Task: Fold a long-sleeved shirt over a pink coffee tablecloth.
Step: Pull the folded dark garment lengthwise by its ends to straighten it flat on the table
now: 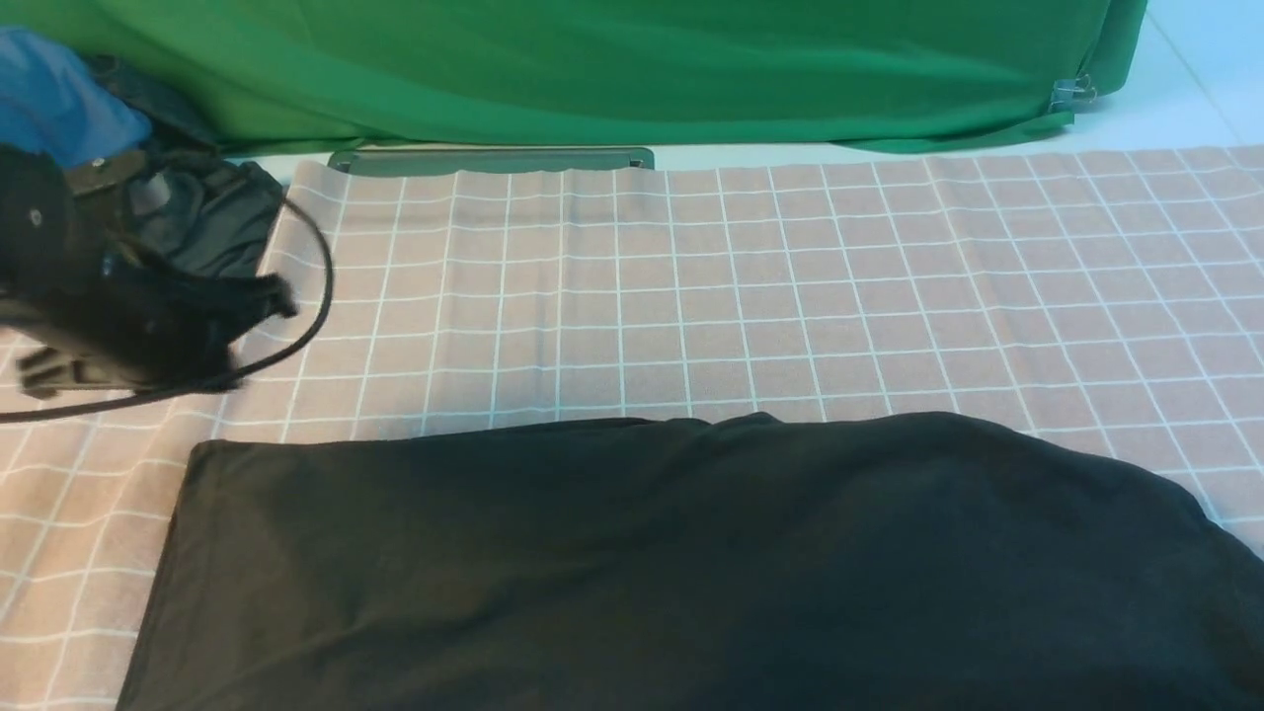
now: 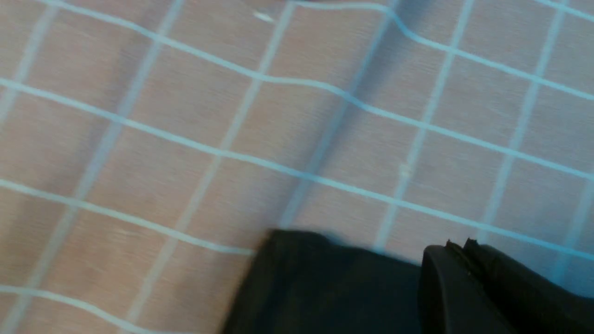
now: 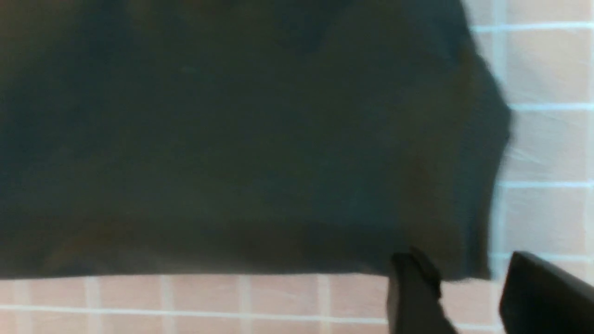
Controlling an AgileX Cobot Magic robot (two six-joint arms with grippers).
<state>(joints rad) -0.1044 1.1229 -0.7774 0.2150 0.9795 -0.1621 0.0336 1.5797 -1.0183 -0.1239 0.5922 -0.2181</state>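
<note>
Fingers (image 3: 410, 297) of the right gripper (image 3: 468, 292) stand apart and are not closed on anything. A corner of the long-sleeved shirt (image 1: 671, 563) shows in the gap between them. The black shirt lies spread flat on the pink coffee tablecloth (image 1: 790, 286), which extends well beyond it on every visible side. Past the shirt's far-left corner, the left gripper (image 1: 276, 296) hangs blurred above the cloth, its fingers pressed together. Farther behind the shirt hangs a green cloth (image 1: 592, 69). A blue garment (image 1: 59, 99) and a small dark garment (image 1: 217, 227) lie beyond the shirt's left end.

Green backdrop cloth (image 1: 592, 69) hangs behind, clipped at one corner
</note>
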